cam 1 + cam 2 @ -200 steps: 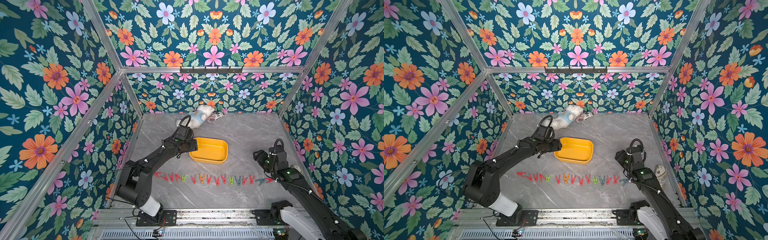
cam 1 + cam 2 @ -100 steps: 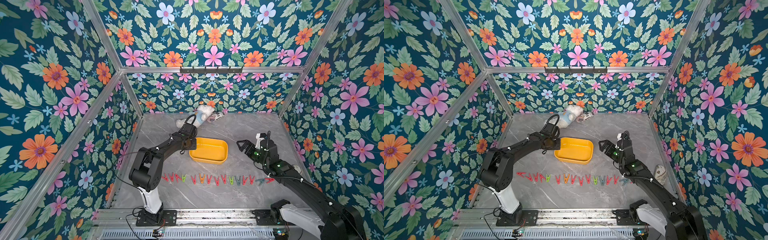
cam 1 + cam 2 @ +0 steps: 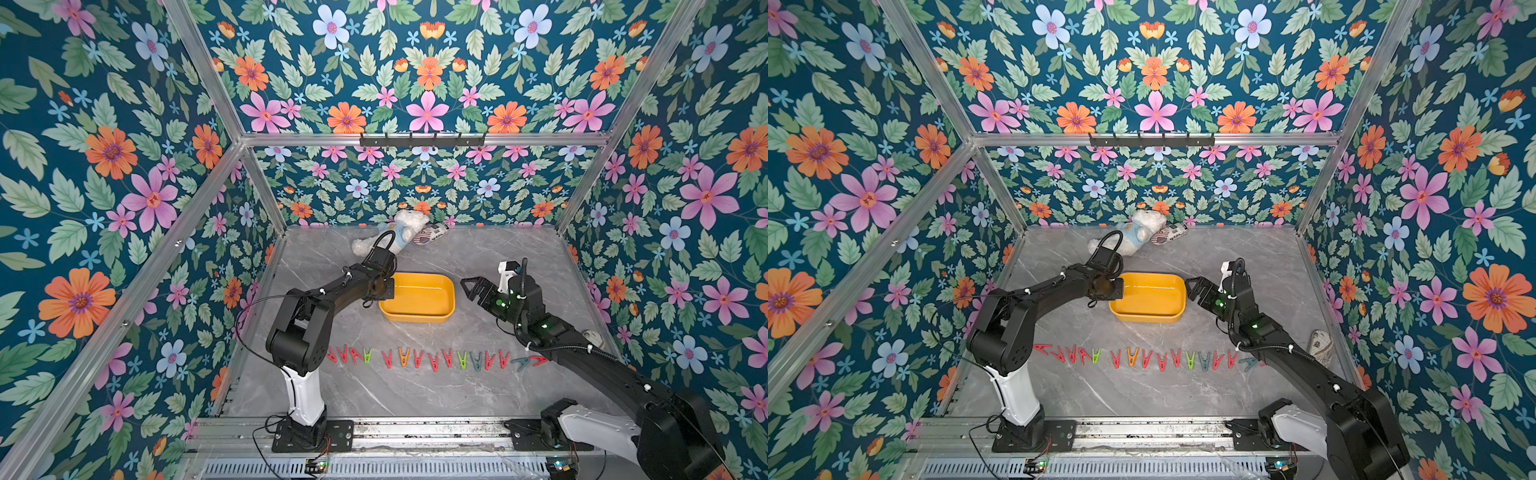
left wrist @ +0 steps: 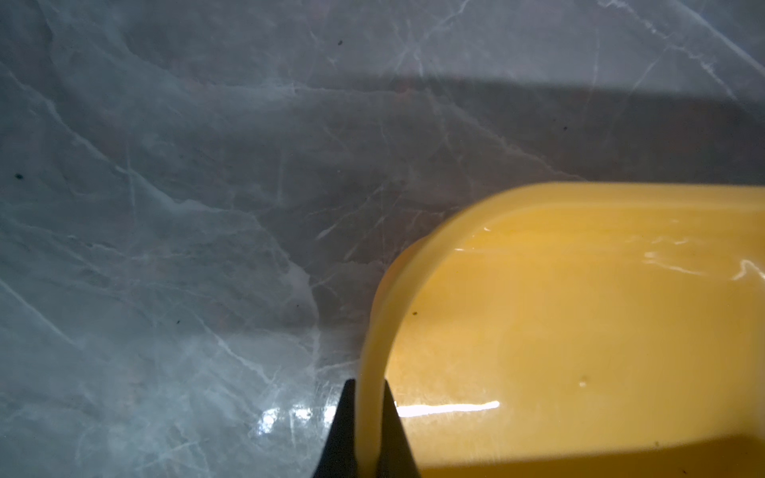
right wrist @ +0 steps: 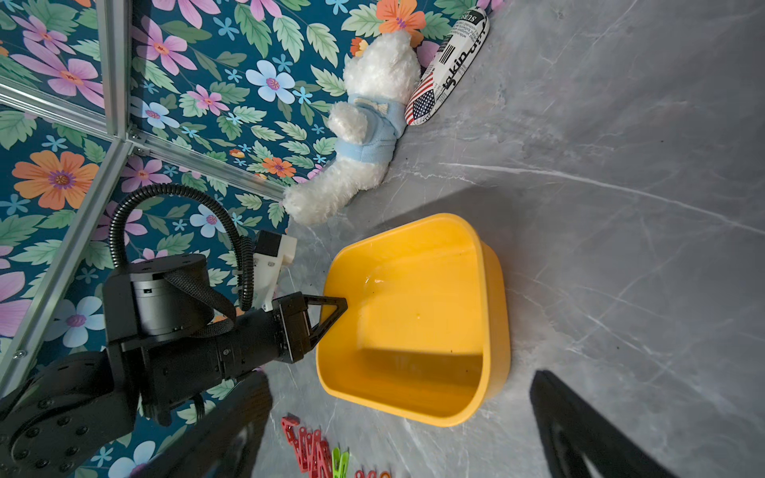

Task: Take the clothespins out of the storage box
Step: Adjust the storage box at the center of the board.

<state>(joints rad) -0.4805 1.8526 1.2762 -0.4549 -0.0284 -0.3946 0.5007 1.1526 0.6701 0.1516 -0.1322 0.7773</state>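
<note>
Left gripper (image 4: 368, 383) clamps storage box (image 4: 381, 302) rim — slipper (image 5: 449, 68) print unclear.

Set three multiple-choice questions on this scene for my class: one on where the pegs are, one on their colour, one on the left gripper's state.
1. Where are the pegs?
A. In a row on the table, outside the box
B. Inside the box
C. On the box's rim

2. Most pegs are:
A. green
B. red
C. orange

3. The left gripper is:
A. open above the box
B. shut on a peg
C. shut on the box's rim

Answers: 1 A, as both top views show the row on the table and the box empty. 2 B, as red ones outnumber the rest. 3 C, as the left wrist view shows its fingers pinching the rim.
</note>
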